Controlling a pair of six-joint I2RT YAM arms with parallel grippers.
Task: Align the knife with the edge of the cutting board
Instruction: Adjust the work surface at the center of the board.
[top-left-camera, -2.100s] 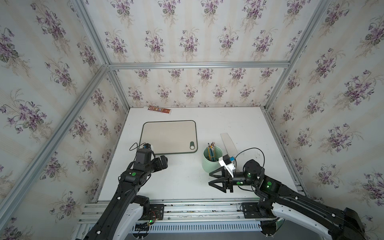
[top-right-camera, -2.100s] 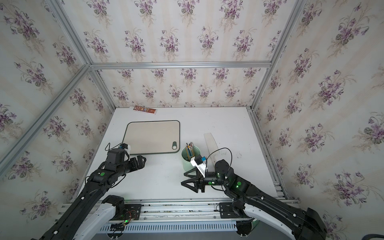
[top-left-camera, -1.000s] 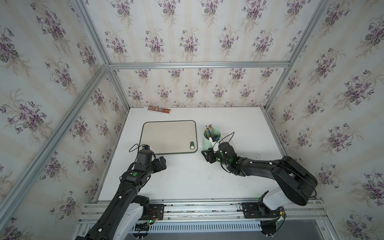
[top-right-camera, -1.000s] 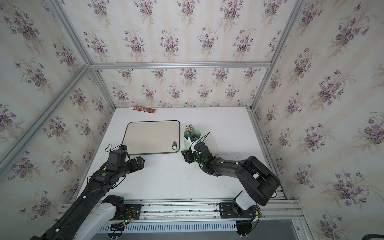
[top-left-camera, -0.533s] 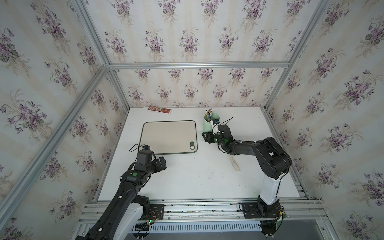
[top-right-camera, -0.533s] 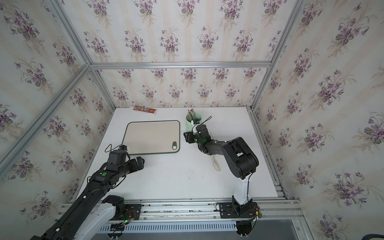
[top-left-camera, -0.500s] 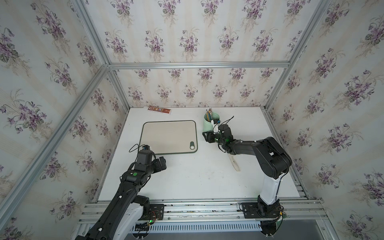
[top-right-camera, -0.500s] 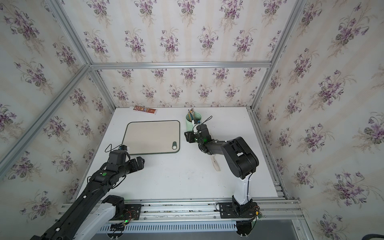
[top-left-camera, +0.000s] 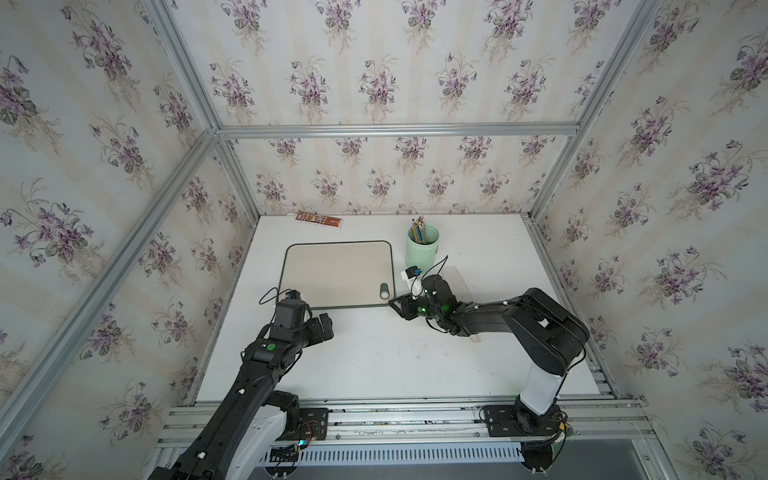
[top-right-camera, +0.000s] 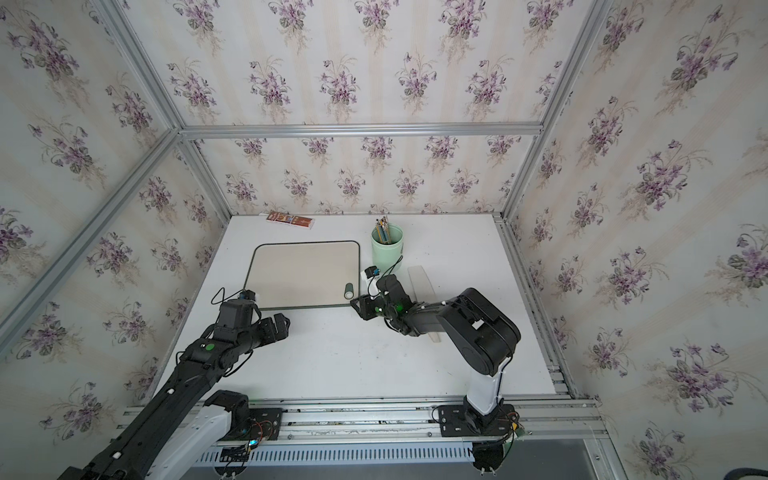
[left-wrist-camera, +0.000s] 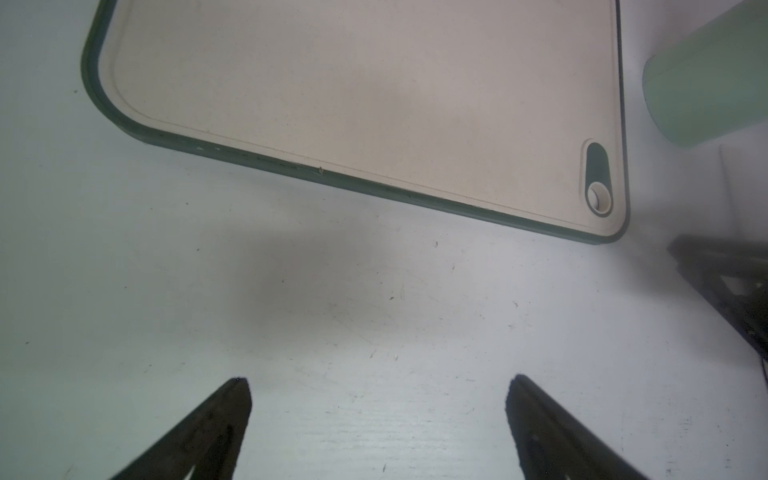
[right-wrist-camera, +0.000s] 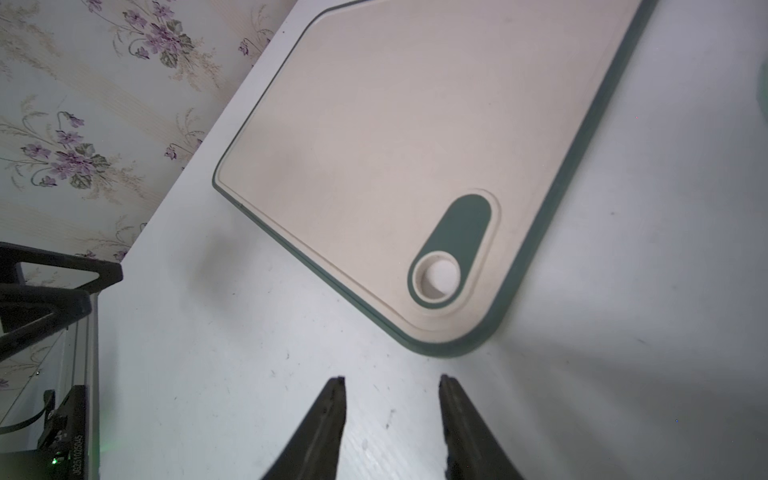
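Plainly the knife has not yet been taken in hand, so the step under way is the reach for it. At the left, the left gripper (left-wrist-camera: 379, 379) hovers over the white table (top-left-camera: 374, 365) just near of the cutting board (top-left-camera: 336, 272), its jaws spread wide with nothing between them; it looks parked, not at work. The board lies flat in the far left part of the table, its oval green hole in the near right corner. Just off that corner sits the right gripper (right-wrist-camera: 391, 380), low over the table, its jaws standing a little apart and empty, pointing toward the board. Farther right, the knife (top-left-camera: 456, 279) lies flat on the table, apart from the board's right edge, and the right arm crosses over its middle: the pale blade shows on the far side of the arm, the tip of the handle on the near side. It seems to slant somewhat, blade end nearer the board than handle end, so it is neither parallel to the edge nor beside it. A green cup of pencils (top-left-camera: 422, 251) stands far of the gripper, just right of the board's far right corner. The next move, as I judge it, calls for the right gripper to draw back rightward onto the knife, then turn and slide it until its long side runs along the board's right edge, without nudging the cup.
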